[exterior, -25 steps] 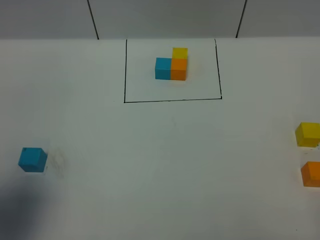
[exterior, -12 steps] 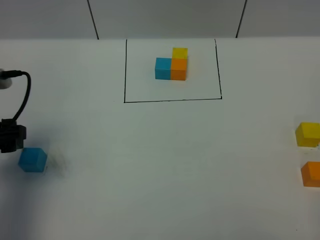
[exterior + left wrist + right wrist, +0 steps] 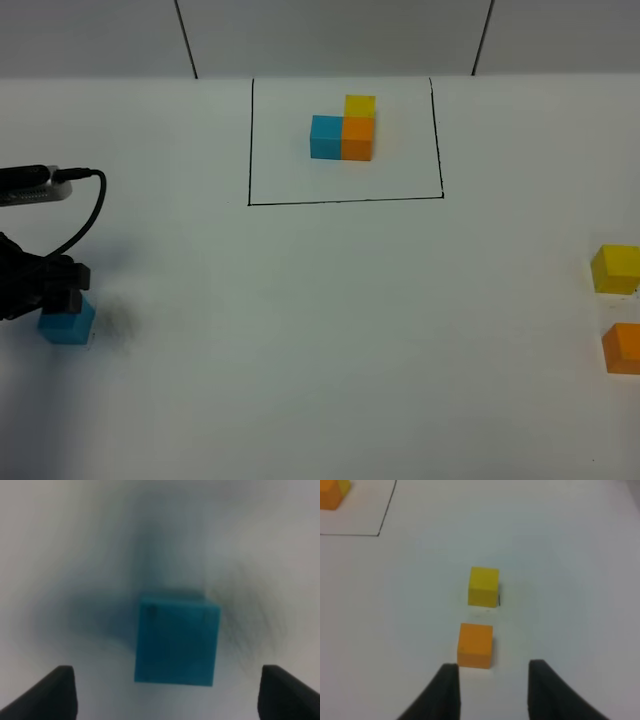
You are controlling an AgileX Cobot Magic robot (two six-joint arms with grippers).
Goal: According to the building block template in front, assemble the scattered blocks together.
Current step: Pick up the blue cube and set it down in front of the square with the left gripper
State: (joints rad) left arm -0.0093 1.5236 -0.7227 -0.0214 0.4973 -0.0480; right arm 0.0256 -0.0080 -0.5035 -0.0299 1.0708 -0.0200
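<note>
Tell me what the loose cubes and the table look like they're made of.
Blue cube, yellow cube and orange cube: likely painted wood or hard plastic; even colour, sharp edges, matte faces without glare. Table: smooth matte white sheet, maybe laminate or paper; no grain or shine shows.

white table (image 3: 320, 330) bears template (image 3: 343, 135), blue cube (image 3: 68, 328), yellow cube (image 3: 616, 268), orange cube (image 3: 622, 347).

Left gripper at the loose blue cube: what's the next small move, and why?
Probably ease straight down so the tips bracket the cube before closing. In the left wrist view the blue cube sits centred in the left gripper, whose fingers are spread wide and touch neither side. The view is blurred, so the height above the cube is unclear.
</note>
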